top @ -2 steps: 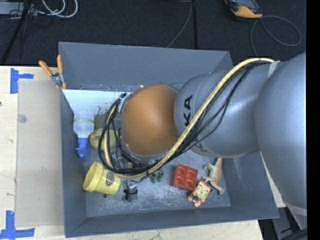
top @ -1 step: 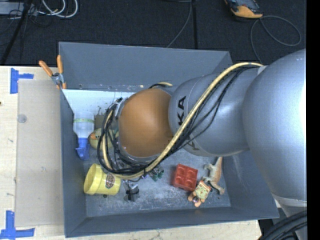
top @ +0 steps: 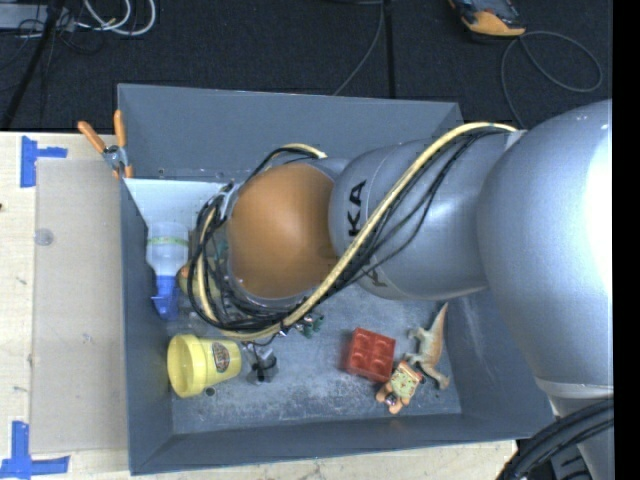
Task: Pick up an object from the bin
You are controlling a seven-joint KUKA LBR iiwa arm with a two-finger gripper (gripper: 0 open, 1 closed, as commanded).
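Observation:
My gripper (top: 262, 363) pokes out below the arm's wrist, low over the bin floor at the front left. Just left of it, touching or nearly touching, a yellow plastic jar (top: 200, 364) lies on its side with its round end toward the bin's left wall. Behind the jar, a clear plastic bottle with a blue cap (top: 164, 264) lies along the left wall, partly hidden by the wrist cables. A small green piece (top: 312, 324) peeks out from under the wrist to the gripper's right.
A red toy brick (top: 370, 354) lies on the floor at front centre. Right of it are a tan toy dinosaur (top: 432, 344) and a small orange and green figure (top: 399, 386). The arm and its orange cover hide the bin's middle and right.

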